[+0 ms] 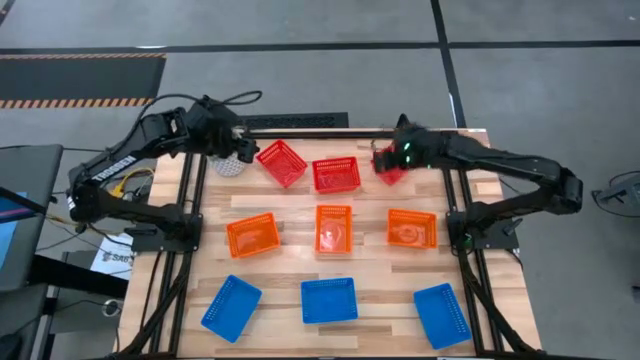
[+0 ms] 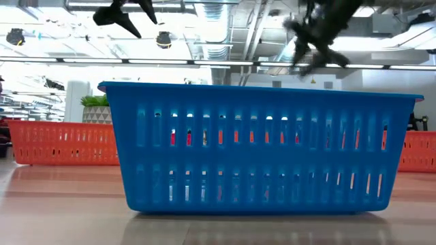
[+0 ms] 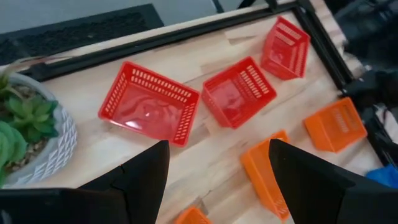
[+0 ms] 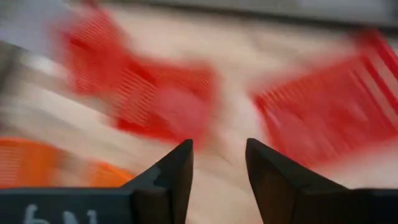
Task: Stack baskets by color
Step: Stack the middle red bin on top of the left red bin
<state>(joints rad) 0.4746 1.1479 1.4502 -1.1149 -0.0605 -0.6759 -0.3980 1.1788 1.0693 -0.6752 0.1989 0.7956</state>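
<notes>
- Nine baskets lie in three rows on the tabletop (image 1: 290, 272); blue in the near row, orange in the middle, red in the far row
- Blue row: left blue basket (image 1: 231, 307), turned askew; middle blue basket (image 1: 329, 300); right blue basket (image 1: 441, 315), also askew; all well apart
- Orange row: left orange basket (image 1: 252, 235); middle orange basket (image 1: 333, 228); right orange basket (image 1: 412, 228); none touching
- Red row: left red basket (image 1: 281, 162), rotated; middle red basket (image 1: 336, 175) just beside it; right red basket (image 1: 389, 172) turned askew, partly under the right hand
- Right hand (image 1: 384, 158) is over the right red basket at the far right of the tabletop; its fingers (image 4: 168, 177) stand apart with nothing between them; released
- Left hand (image 1: 240, 147) hovers at the far left corner, over the potted plant (image 1: 228, 165); fingers (image 3: 146, 174) spread wide, released, grasping nothing
</notes>
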